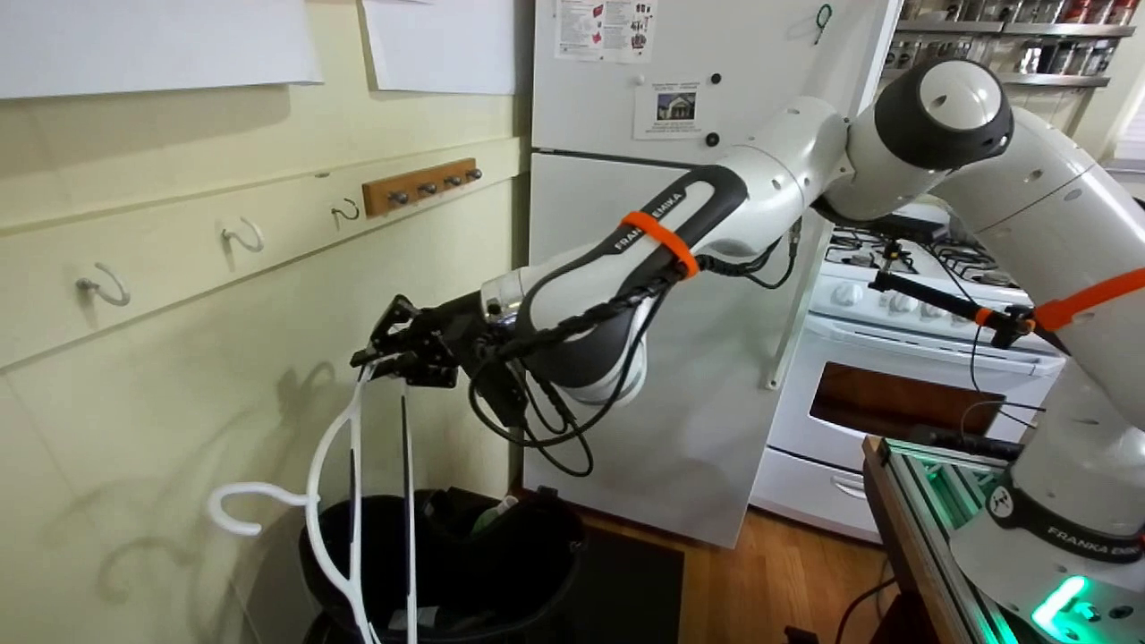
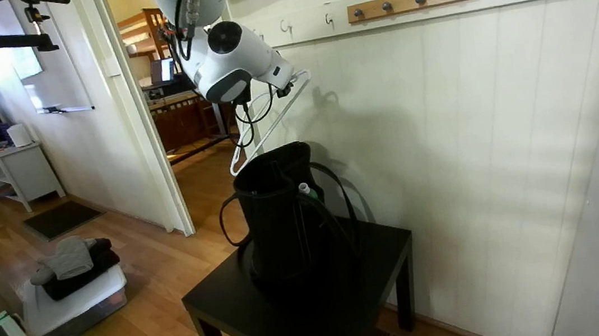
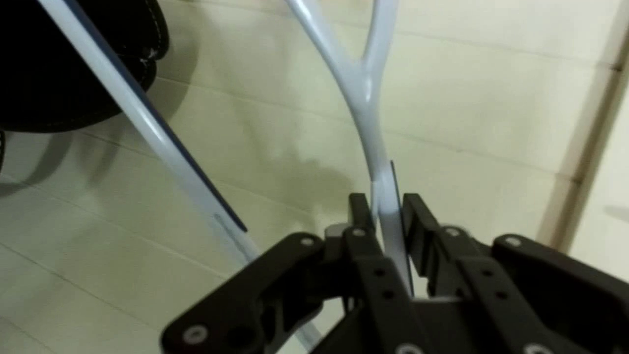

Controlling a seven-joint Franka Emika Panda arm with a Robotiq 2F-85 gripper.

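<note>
White hanger point(image 3: 366, 103) is in the air near the wall point(image 2: 471, 143), above or just beside the black bag point(image 2: 273, 233) on the table point(image 2: 224, 298). The tool point(image 3: 385, 206) is pinching one bar of the hanger. As I judge, the step in hand is to hold it aloft and guide it; the next move calls for a firm pinch, with care that the long bars do not catch the bag's rim. A bottle point(image 2: 306, 190) shows in the bag; in which compartment, I cannot tell. On the floor point(image 2: 154, 275), a lidded bin point(image 2: 94, 318) bears some cloth point(image 2: 70, 259); its content is unclear.
</note>
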